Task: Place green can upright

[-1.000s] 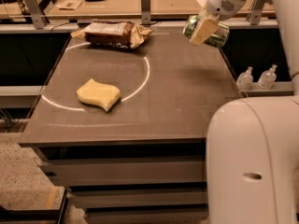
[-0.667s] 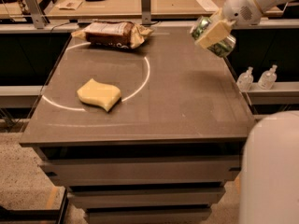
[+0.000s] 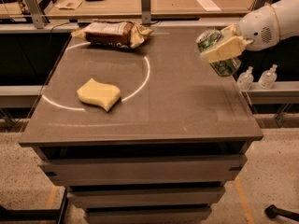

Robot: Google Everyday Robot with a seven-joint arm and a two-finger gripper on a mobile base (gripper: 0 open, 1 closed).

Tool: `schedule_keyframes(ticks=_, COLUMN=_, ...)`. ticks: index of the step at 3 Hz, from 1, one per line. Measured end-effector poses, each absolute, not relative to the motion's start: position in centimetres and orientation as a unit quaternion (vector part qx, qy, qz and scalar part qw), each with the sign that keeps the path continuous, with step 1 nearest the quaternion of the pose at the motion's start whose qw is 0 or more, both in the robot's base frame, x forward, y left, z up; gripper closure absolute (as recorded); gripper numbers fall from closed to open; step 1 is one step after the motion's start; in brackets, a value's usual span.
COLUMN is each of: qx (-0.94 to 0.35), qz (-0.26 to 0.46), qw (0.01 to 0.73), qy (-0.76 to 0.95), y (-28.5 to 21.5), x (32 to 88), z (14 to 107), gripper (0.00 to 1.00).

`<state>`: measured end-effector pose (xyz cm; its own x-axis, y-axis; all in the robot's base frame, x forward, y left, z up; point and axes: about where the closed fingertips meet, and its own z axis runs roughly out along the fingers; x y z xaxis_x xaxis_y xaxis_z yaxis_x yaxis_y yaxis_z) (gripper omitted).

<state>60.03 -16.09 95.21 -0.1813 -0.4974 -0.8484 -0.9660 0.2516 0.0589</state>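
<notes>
The green can [image 3: 226, 66] hangs tilted above the table's 2 o'clock edge, clamped across its middle by the gripper [image 3: 219, 50]. A crinkled brown snack bag [image 3: 114, 33] lies at 11 o'clock and a wavy yellow sponge [image 3: 99, 93] at 8 o'clock, both well apart from the can. The table [image 3: 187, 111] is smooth and grey, with a white arc [image 3: 145, 73] on it. 2 small bottles [image 3: 257, 77] stand beyond it at 3 o'clock.

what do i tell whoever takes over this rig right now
Tool: shut on the green can, in the air above the right edge of the table, toward the back.
Can: tilted, not touching the table.
Done: can is in the grasp and off the surface.
Left: turn it upright, lower it onto the tabletop, let go.
Also on the table, apart from the can: brown snack bag at the back, yellow sponge front left.
</notes>
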Motion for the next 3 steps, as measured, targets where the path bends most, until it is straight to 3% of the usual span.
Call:
schedule_keyframes(ticks=1, qx=-0.509, qz=0.366, qw=0.391, qy=0.674, y=-15.3, x=56.5, z=94.6, gripper=1.00)
schedule_keyframes(ticks=3, qx=-0.492, qz=0.438, qw=0.449, qy=0.604, y=-12.8, x=56.6, z=93.8, gripper=1.00)
